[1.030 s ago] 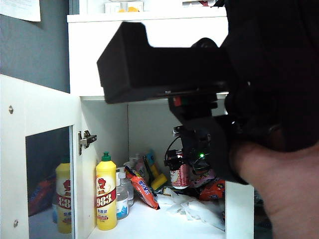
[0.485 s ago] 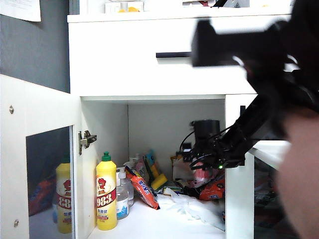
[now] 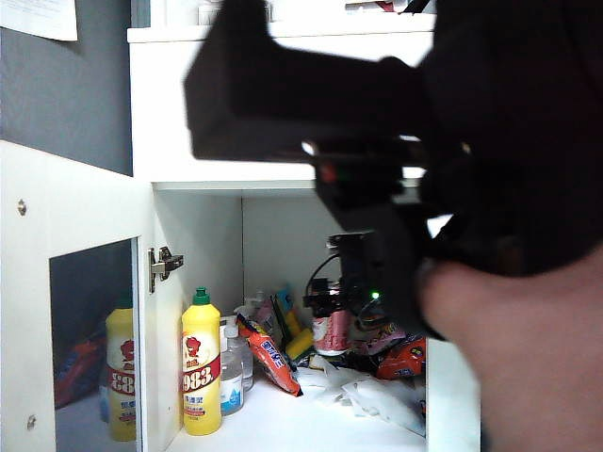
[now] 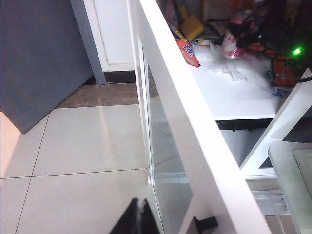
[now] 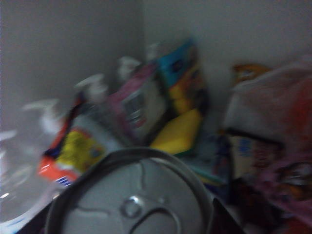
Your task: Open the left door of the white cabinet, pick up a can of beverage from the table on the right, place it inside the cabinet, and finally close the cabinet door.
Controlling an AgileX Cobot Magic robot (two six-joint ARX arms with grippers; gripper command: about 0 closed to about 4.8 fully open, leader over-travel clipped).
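Note:
The white cabinet (image 3: 160, 104) stands with its left door (image 3: 85, 202) swung wide open. Inside, my right gripper (image 3: 334, 320) is shut on the can of beverage (image 3: 332, 331), red, just above crumpled white bags. The right wrist view shows the can's silver top (image 5: 131, 195) filling the space between the jaws of the right gripper (image 5: 131, 219). From the left wrist view I see the door's edge (image 4: 185, 112) and its black handle (image 4: 204, 223). My left gripper (image 4: 139, 217) is shut and empty, just outside the door beside the handle. The shelf is visible.
On the shelf stand a yellow bottle (image 3: 200, 367), a clear spray bottle (image 3: 231, 372), an orange snack packet (image 3: 268, 358) and white bags (image 3: 367, 395). A large dark blurred shape (image 3: 396, 94) near the camera covers the drawer and the cabinet's right side. Tiled floor (image 4: 73, 146) lies outside the door.
Half a second ago the right gripper and can were near the cabinet's right post; now they are further left, about where they were a second ago. The dark shape covers the drawer again.

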